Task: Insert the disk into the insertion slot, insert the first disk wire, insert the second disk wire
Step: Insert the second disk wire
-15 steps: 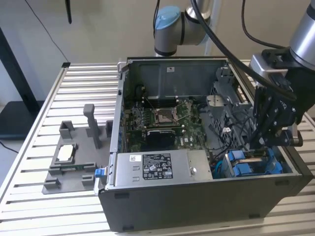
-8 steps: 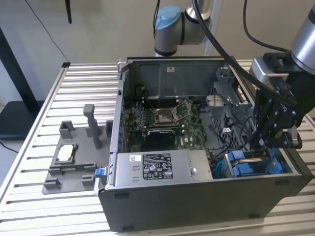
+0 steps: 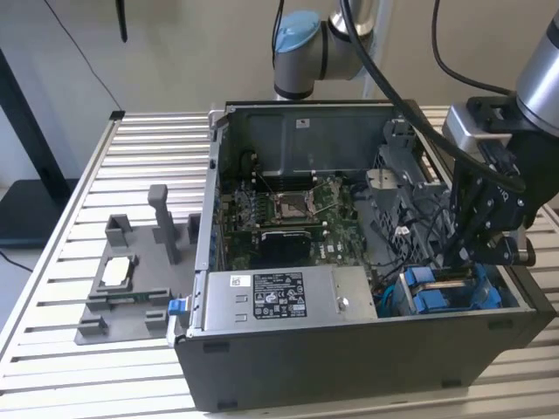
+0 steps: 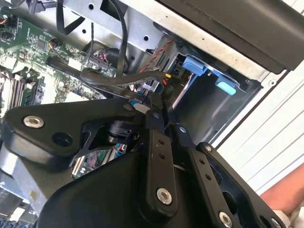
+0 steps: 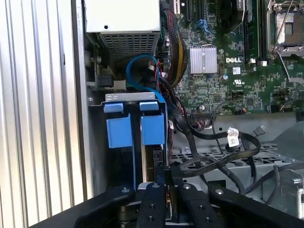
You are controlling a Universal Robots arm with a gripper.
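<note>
The disk's blue carrier (image 5: 153, 129) stands in the insertion slot of the drive bay (image 3: 437, 297) at the case's corner on the exterior view's right, beside another blue carrier (image 5: 118, 132). My gripper (image 3: 463, 257) reaches down into the case just behind that bay. In both wrist views its fingers (image 4: 159, 142) are pressed together at the tip (image 5: 167, 173) on the end of a black disk wire (image 4: 109, 78), close against the disk's rear edge. The wire trails off over the metal cage (image 5: 223, 159). The connector itself is hidden behind the fingers.
The open computer case (image 3: 349, 367) lies on a slatted table (image 3: 131, 140). A grey power supply box (image 3: 279, 297) and the motherboard (image 3: 288, 209) sit inside, with loose cables (image 5: 232, 140). A grey fixture (image 3: 131, 279) stands outside. A person's hand (image 4: 285, 197) is close by.
</note>
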